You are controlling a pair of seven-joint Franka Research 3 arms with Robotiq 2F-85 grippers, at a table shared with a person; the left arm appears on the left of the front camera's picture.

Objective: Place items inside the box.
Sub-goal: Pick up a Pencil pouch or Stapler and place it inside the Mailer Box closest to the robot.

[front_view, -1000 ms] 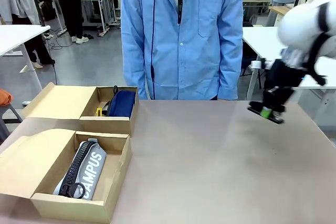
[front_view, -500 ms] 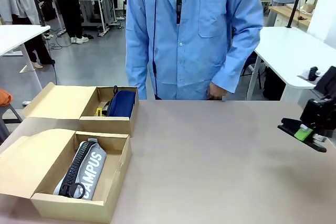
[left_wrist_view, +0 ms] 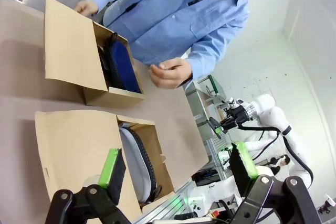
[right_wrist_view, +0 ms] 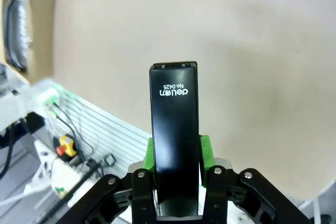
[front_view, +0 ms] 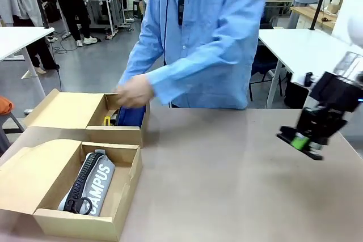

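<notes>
**Right arm.** The right gripper [front_view: 299,141] hangs above the right side of the table [front_view: 227,179], well apart from both boxes. Its fingers are clamped on a black stapler [right_wrist_view: 174,124], with the green pads pressing its two long sides near the middle. Part of the body juts out past the fingertips.

**Left arm.** The left gripper [left_wrist_view: 178,165] stands wide open with nothing between its fingers.

**Boxes.** The near box [front_view: 79,224] holds a grey pencil case [front_view: 93,185], with bare floor beside it. The far box [front_view: 113,134] holds a navy pencil case [front_view: 131,116] and a yellow knife [front_view: 106,121]. The person's hand [front_view: 133,90] is over the far box.

**Handling assessment.** The stapler appears rigid and smooth-sided, and probably fairly heavy for its size. Even held near the middle, it could pivot or slip in the pads if swung quickly. The hinged top could swing open if only one half were pinched, so a hold across both sides, as here, looks sound. A mid-length hold like this is steadier.
</notes>
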